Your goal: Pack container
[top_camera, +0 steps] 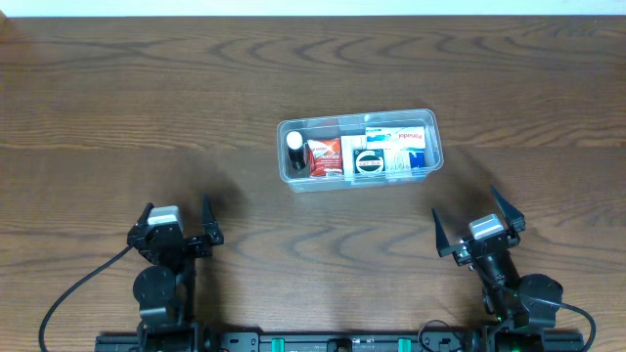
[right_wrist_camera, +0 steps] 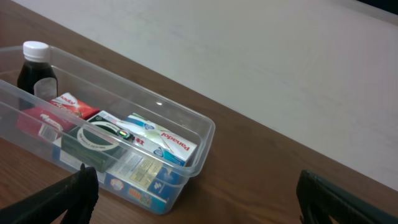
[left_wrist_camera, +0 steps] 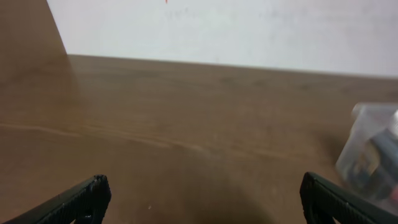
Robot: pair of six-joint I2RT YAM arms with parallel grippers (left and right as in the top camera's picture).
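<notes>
The left tool (top_camera: 177, 208) is seen from overhead near the front edge of the desk (top_camera: 147, 98), on the left side. Its two dark fingers are spread wide apart and nothing is held between them. In the left wrist view only bare wood grain is seen in the gap between the finger ends.

The right tool (top_camera: 466, 201) is placed near the front edge on the right side. It is likewise spread wide with nothing gripped, and it is angled slightly towards the middle of the desk.

Between the two arms and further back, the container (top_camera: 433, 147) is found resting on the desk, a little right of centre. It is a clear rectangular tub with rounded corners and a rim, well apart from both tools, though nearer to the right one.

The tub is already filled. A dark bottle (top_camera: 295, 149) with a white cap is stood upright at its left end. Beside the bottle a red-and-white box (top_camera: 325, 156) is packed, then a dark green box (top_camera: 369, 162) marked with a white ring. At the right end a white-and-blue box (top_camera: 406, 147) is laid; the print on it reads "Panadol".

A black cable (top_camera: 78, 293) is trailed from the left tool towards the front left corner.
</notes>
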